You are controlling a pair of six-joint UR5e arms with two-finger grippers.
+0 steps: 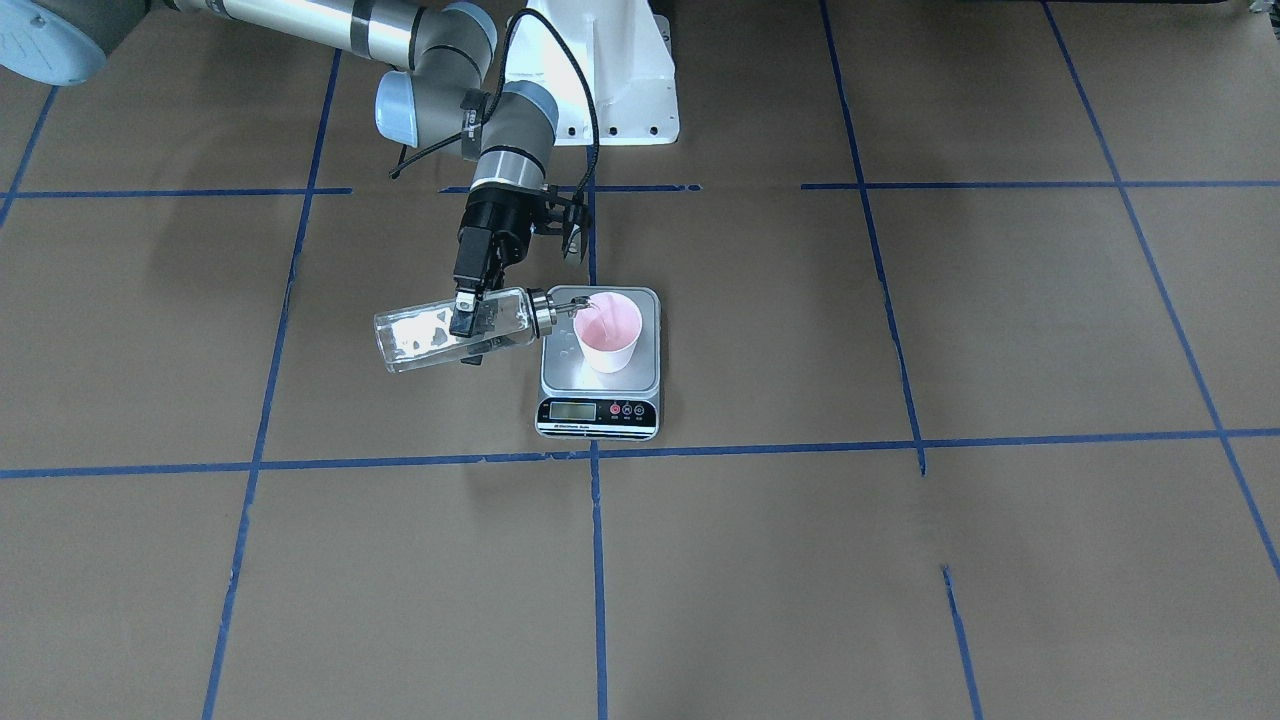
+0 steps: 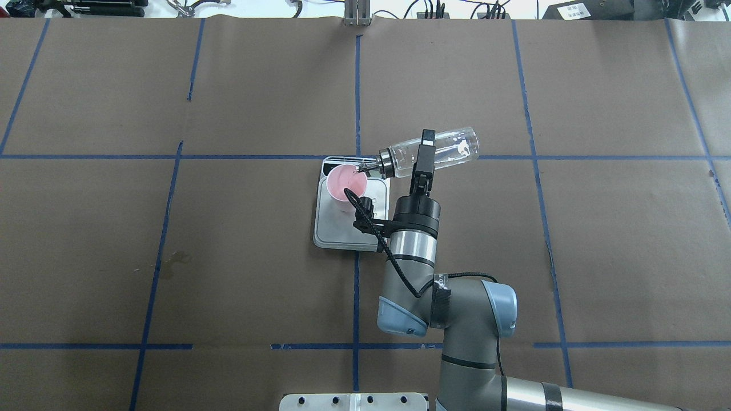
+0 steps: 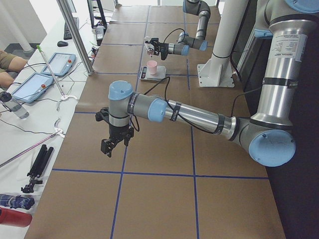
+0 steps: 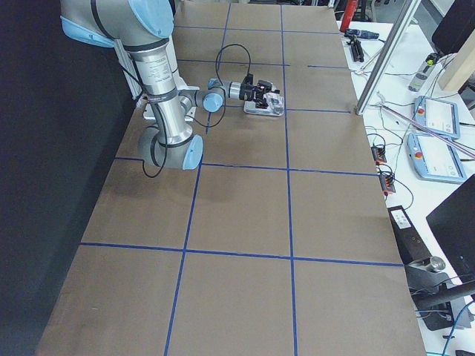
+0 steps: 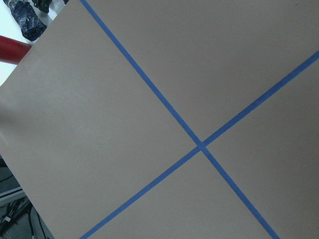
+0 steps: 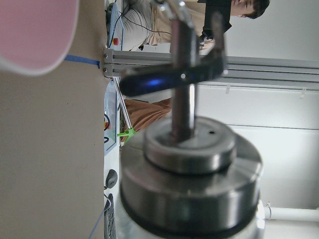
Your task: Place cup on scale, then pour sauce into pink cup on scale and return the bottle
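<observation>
Pink cup [image 1: 608, 338] stood upright on the silver platform of the kitchen scale [image 1: 598, 412], near the centre of the front-facing view and inside the platform's edges. The right gripper [image 1: 468, 330] pinched the clear glass bottle [image 1: 415, 342] across its middle, one finger over it and one beneath. It held the bottle on its side above the worktop [image 1: 900, 560], base towards the frame's left and metal pourer [image 1: 556, 311] pointing right. The spout's tip sat at the cup's upper-left rim, only just over the opening. A faint pale line inside the cup may have been a thin stream of sauce, but the view was too coarse to be sure. The left gripper [image 3: 112, 144] hung over the worktop well apart from the scale. It was spread open.

The likeliest trouble was at the rim. With the spout so close to the edge, a small drift of the wrist could send liquid down the cup's outside onto the platform. The cup looked light, so a spout that dipped or swung as the bottle was righted could nudge or tip it. Any touch would also upset the reading. Smooth glass held by two narrow fingers could twist as the bottle was turned upright.
</observation>
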